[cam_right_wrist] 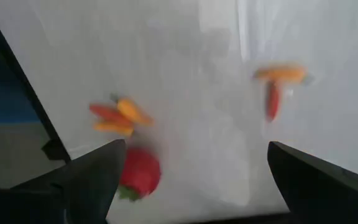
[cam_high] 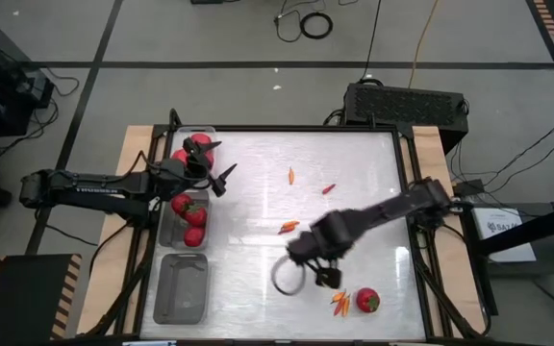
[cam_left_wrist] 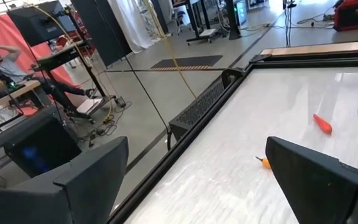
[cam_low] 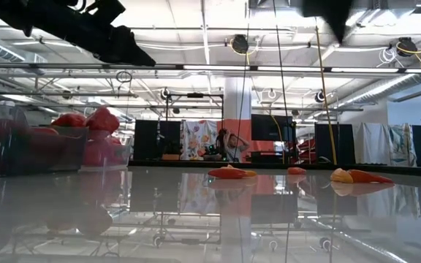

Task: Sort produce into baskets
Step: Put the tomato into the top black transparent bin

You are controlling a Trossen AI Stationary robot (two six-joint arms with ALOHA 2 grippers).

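— Near the tabletop's (cam_high: 258, 173) front edge our right hand (cam_high: 323, 273) hangs spread and empty beside the red tomato (cam_high: 367, 300) and small chilies (cam_high: 339, 304).
— We'd call the tomato light, smooth, slippery; grip its body. Left hand (cam_high: 214, 173), spread, hovers by the baskets (cam_high: 183, 303).
— Motion blur softens the stem.

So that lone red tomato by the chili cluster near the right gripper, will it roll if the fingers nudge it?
Probably. The red tomato looks round and sits free on the glossy white table, so a sideways nudge could send it rolling. Its smooth skin may slip between narrow fingers. The chili cluster lies right beside it and would likely scatter. The right gripper is open nearby.
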